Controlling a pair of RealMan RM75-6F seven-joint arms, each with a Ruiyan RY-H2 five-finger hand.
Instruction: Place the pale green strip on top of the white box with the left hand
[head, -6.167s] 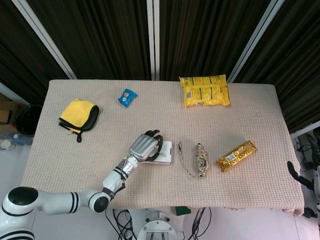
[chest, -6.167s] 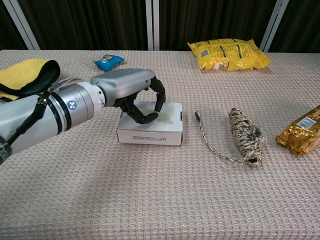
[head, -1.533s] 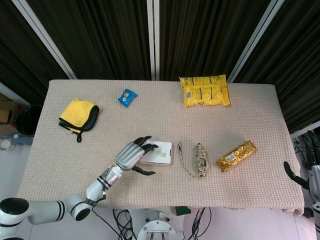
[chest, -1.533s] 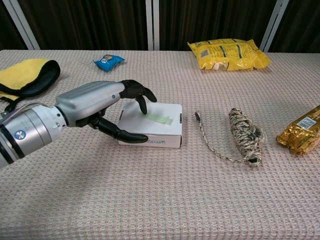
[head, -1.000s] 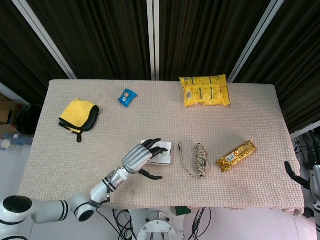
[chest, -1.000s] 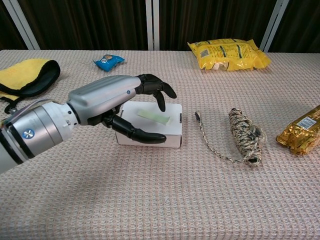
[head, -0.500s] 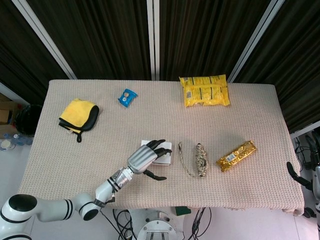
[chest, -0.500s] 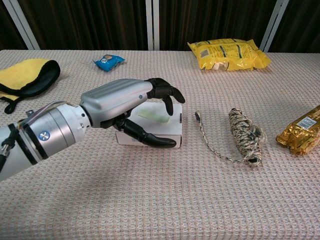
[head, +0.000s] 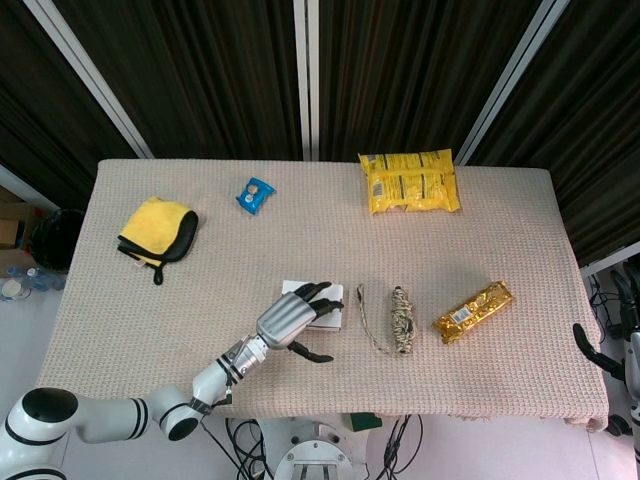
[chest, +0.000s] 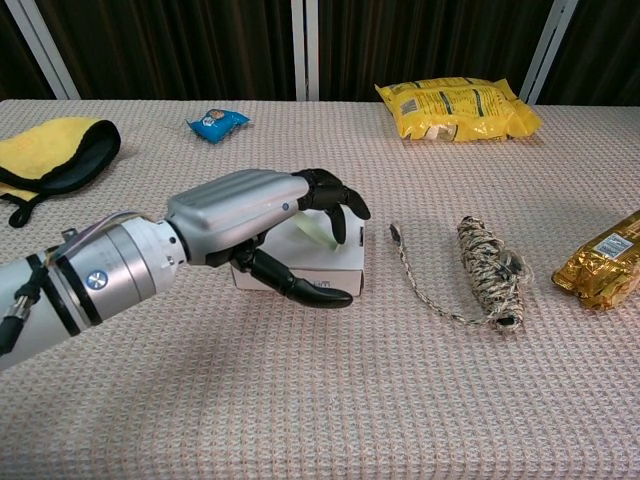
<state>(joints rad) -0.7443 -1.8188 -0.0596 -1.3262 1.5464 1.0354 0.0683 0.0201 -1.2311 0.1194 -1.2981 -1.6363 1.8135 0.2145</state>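
Note:
The white box (head: 336, 303) (chest: 350, 256) lies near the table's front, left of centre. On its top rests the pale green strip (chest: 319, 232), mostly shaded by my fingers; the head view hides it under the hand. My left hand (head: 290, 318) (chest: 255, 215) hovers over the box from the left, fingers curved down over the strip and the thumb reaching along the box's front face. Nothing is gripped; I cannot tell whether a fingertip touches the strip. My right hand (head: 600, 350) hangs off the table's right edge, only partly seen, fingers apart and holding nothing.
A rope bundle (head: 402, 320) (chest: 488, 262) with a loose tail lies just right of the box. A gold bar wrapper (head: 472, 310) is further right. Yellow snack bags (head: 410, 180) sit at the back, a blue packet (head: 255, 193) back left, a yellow-and-black cloth (head: 155, 228) far left.
After drawing back and leaving the strip on the box, my left hand has moved right again and now covers the box top. The right hand has barely moved.

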